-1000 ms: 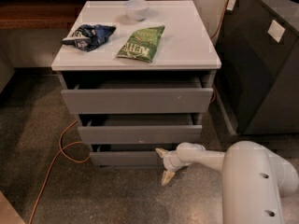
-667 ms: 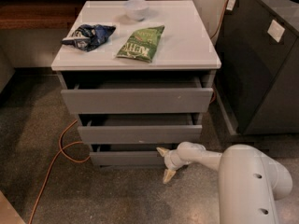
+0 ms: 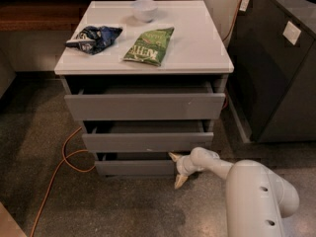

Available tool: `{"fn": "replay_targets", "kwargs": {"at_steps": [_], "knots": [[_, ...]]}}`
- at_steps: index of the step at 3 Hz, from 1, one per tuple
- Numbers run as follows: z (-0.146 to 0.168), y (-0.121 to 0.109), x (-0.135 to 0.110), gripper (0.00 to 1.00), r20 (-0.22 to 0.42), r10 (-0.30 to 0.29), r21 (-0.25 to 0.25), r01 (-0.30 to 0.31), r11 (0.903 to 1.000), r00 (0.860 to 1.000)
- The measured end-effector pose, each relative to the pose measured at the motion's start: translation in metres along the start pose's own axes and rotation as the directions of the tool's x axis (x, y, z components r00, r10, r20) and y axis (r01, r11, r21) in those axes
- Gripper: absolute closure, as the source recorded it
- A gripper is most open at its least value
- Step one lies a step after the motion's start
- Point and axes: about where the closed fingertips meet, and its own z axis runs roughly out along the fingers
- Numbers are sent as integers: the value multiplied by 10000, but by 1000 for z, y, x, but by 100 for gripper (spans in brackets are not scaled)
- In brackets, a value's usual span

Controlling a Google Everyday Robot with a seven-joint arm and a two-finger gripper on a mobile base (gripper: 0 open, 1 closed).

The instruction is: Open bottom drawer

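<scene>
The bottom drawer (image 3: 134,168) is the lowest grey front of the white-topped cabinet (image 3: 197,43). It stands slightly out, with a dark gap above it. My gripper (image 3: 177,169) is at the drawer front's right end, just above the floor. It is open, with one pale fingertip (image 3: 174,156) near the front's top edge and the other below its bottom edge. My white arm (image 3: 256,191) reaches in from the lower right.
The middle drawer (image 3: 147,142) and top drawer (image 3: 144,106) also stand slightly out. A white bowl (image 3: 144,9), a dark bag (image 3: 94,37) and a green bag (image 3: 150,46) lie on top. An orange cable (image 3: 61,162) runs along the floor at left. A dark cabinet (image 3: 276,73) stands at right.
The arm's bulky body has shifted slightly left toward the cabinet. The gripper stays at the bottom drawer's right end, and the drawers look unchanged.
</scene>
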Motion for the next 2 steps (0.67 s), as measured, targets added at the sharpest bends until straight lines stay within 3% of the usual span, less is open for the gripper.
{"fn": "replay_targets", "kwargs": {"at_steps": [2], "knots": [[16,-12,30,0,78,77,412,-80,9991,9999]]}}
